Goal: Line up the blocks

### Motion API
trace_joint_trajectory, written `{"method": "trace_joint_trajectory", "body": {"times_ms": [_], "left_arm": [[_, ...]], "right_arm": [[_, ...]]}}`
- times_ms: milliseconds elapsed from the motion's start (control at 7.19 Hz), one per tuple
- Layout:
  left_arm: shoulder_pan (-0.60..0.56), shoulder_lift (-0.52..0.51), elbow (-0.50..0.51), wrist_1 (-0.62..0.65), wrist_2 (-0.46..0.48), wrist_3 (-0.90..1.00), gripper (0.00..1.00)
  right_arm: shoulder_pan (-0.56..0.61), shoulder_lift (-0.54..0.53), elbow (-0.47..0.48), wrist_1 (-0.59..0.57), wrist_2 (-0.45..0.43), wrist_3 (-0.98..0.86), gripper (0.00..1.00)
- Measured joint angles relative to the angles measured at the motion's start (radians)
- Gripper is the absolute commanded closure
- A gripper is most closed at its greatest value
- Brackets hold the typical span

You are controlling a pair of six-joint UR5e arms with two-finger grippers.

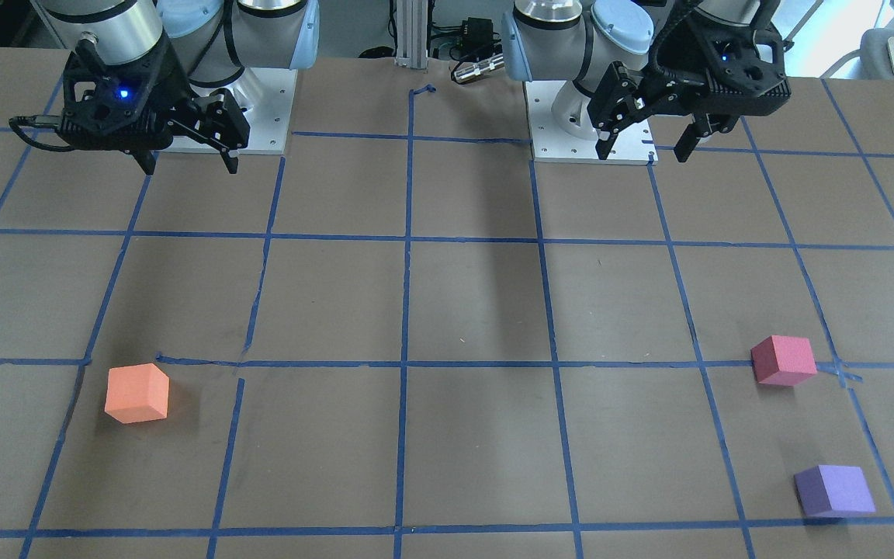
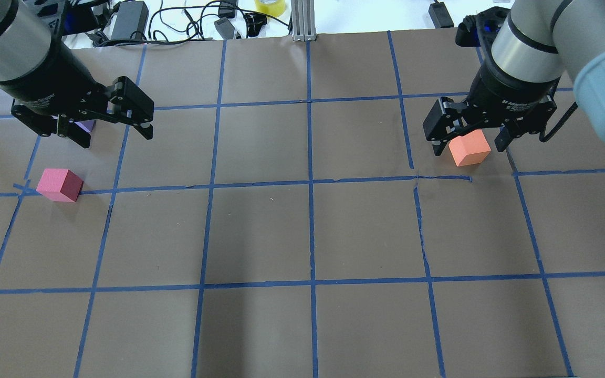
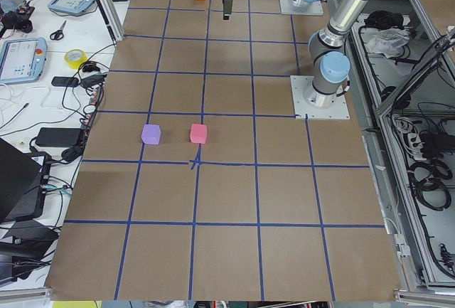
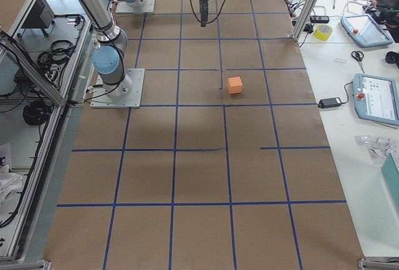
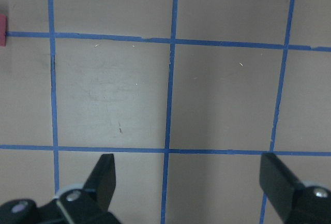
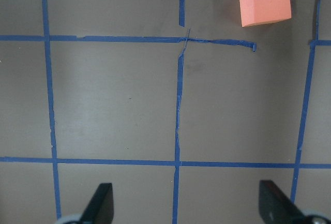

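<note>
While both pairs of jaws are held spread and empty, no line is yet formed: the orange block (image 1: 136,393) is seen well apart from the neighbouring pinkish-red block (image 1: 783,360) and purple block (image 1: 833,491) on the tabletop (image 1: 478,310).

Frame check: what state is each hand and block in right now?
Left hand: open, empty, above the table.
Right hand: open, empty, raised.
Orange block: on the table, ungripped.
Purple block: on the table, ungripped.
Pinkish-red block: on the table, near the purple one, not touching.
</note>
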Motion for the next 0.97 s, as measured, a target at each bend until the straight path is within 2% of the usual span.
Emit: {"method": "trace_joint_trajectory", "body": {"times_ms": [974], "left_arm": [[-0.005, 0.014, -0.031, -0.003, 0.003, 0.000, 0.00]], "right_arm": [[-0.001, 0.020, 0.002, -0.019, 0.001, 0.009, 0.00]]}}
